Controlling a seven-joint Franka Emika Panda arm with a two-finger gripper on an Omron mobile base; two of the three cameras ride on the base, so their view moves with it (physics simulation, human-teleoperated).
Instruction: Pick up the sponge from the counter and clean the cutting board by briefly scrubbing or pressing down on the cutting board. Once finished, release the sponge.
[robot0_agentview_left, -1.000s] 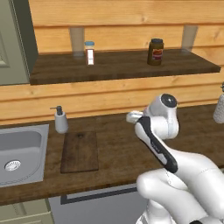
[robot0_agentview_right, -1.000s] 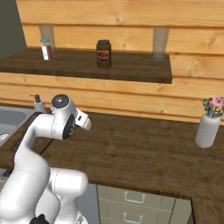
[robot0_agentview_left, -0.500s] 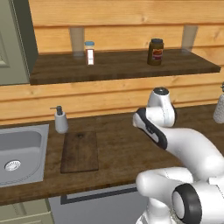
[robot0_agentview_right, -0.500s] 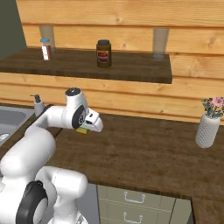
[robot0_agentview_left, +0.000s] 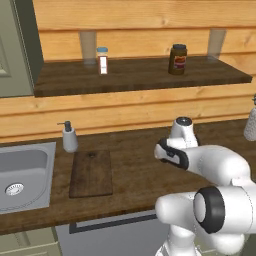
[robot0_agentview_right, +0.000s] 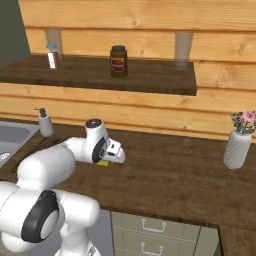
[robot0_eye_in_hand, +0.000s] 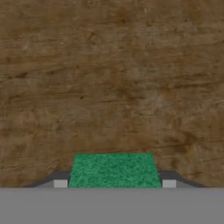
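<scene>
1. Left base view: the arm (robot0_agentview_left: 200, 162) reaches left from the lower right over the counter (robot0_agentview_left: 135, 175). Its wrist hangs above bare wood, right of the board (robot0_agentview_left: 91, 173) and apart from it. The fingers are hidden behind the wrist here, so their state cannot be told from this side.
2. Same view: the board lies flat just right of the sink (robot0_agentview_left: 22, 175). A soap bottle (robot0_agentview_left: 69, 137) stands at the board's far left corner. On the shelf (robot0_agentview_left: 140, 75) stand a small white bottle (robot0_agentview_left: 102, 60) and a dark jar (robot0_agentview_left: 177, 59). A vase (robot0_agentview_left: 250, 122) shows at the right edge.
3. Right base view: the gripper (robot0_agentview_right: 107, 159) points down at the counter, right of the sink corner. The sponge (robot0_agentview_right: 103, 162) shows as a yellow-green sliver under the hand, low over the wood; contact with the counter cannot be told.
4. Same view: the board lies behind the arm, mostly hidden. The vase with flowers stands far right on the counter, well apart from the gripper.
5. Hand view: the green top of the sponge sits between the two fingertips (robot0_eye_in_hand: 60, 183), one at each of its sides, so the fingers pinch the sponge. Wood grain lies beyond it; whether that is counter or board cannot be told from this view alone.
</scene>
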